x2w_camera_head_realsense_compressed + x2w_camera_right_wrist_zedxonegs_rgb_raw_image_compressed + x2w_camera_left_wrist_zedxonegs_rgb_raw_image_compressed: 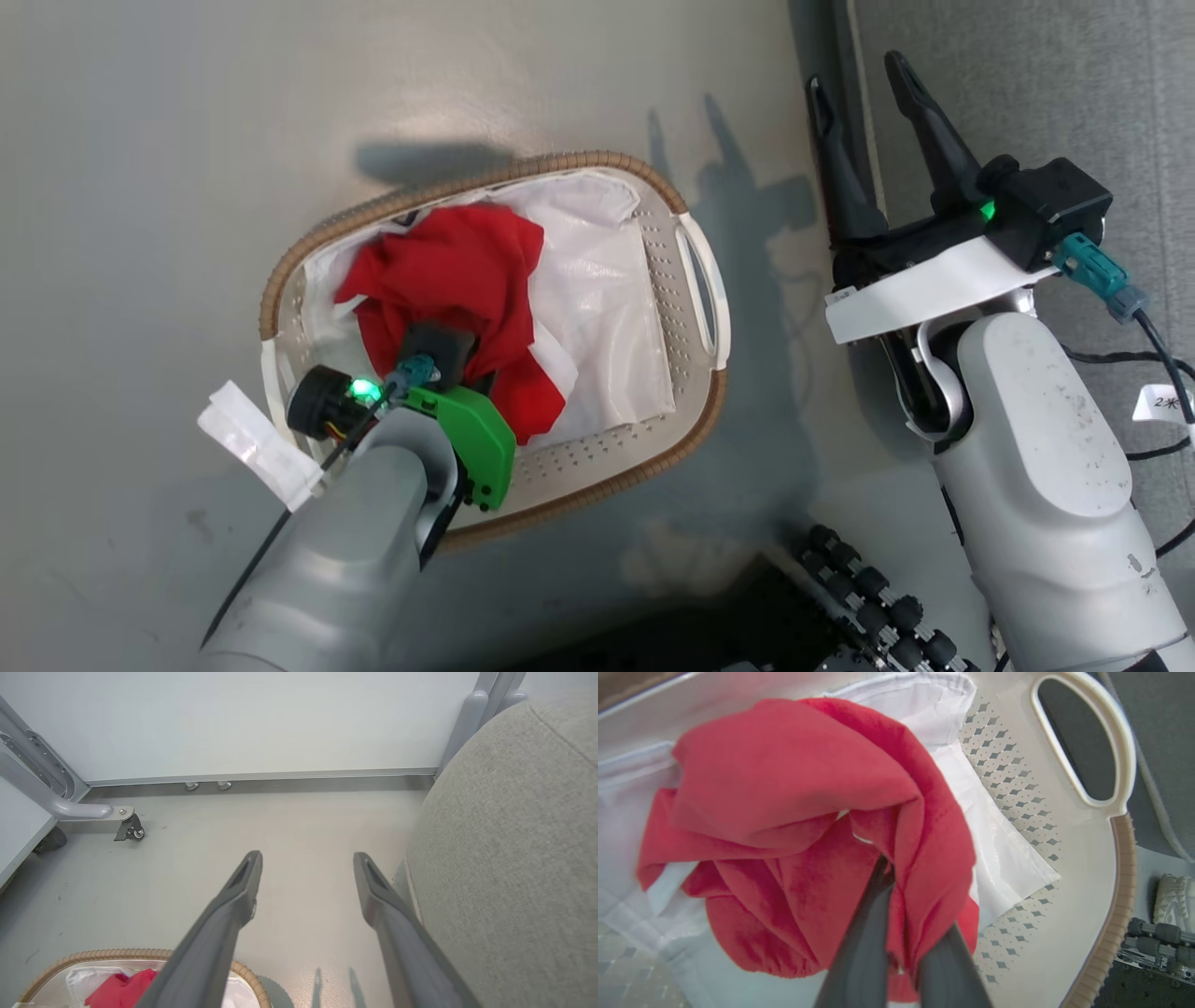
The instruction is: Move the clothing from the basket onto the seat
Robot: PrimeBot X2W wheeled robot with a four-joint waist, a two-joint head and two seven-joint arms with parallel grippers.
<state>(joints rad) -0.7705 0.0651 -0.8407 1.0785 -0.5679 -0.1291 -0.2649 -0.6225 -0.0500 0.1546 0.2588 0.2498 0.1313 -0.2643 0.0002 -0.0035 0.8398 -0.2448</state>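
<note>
An oval basket (693, 425) with a brown woven rim is seen from above, set on a pale grey floor (187, 140). Bare floor lies open beyond its far rim and out to its left. On the right, a narrow strip of floor is left between the basket's side handle and the straight edge of the grey seat (1027, 93).

The right gripper (857, 75) is held above that strip, by the seat's edge. Its two dark fingers are spread wide with nothing between them.

The red clothing (457, 261) is heaped in the left half of the basket on a white liner (597, 308), and the liner's right half is left bare. The left gripper (887, 877) is sunk into the heap, its fingers brought together on a fold of the red fabric. Whether any liner is pinched along with it cannot be told.

Close to the basket's near rim, the robot's dark base (868, 597) with its rollers is seen. Black cables (1158, 345) trail behind the right arm. Beyond the open floor, a pale wall (280, 718) is met, and at its foot a grey metal frame on a caster (133, 830) stands well away from the basket.
</note>
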